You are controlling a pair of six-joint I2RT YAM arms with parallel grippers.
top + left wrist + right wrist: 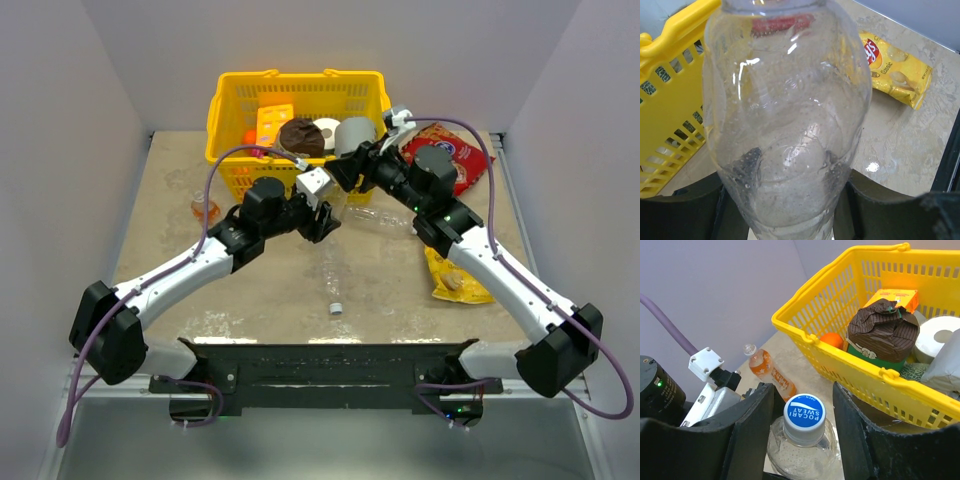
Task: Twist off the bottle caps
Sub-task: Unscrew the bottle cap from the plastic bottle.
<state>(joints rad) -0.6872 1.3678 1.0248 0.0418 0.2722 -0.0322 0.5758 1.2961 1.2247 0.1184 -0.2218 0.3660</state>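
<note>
The clear bottle [785, 125] fills the centre of the left wrist view, pinched at its body by the left pincer [790, 205]. It is probably light, thin-walled, slick and easily dented. Its cap [804, 415], at bottom centre of the right wrist view, looks small and rigid. The right pincer [803, 407] stands spread either side of the cap and is not yet gripping. Take hold at the cap's rim.

I see the basket [300, 78] far centre, a bottle [204, 208] left of it, a cap [336, 308] near centre, chip bag [455, 282] right.
</note>
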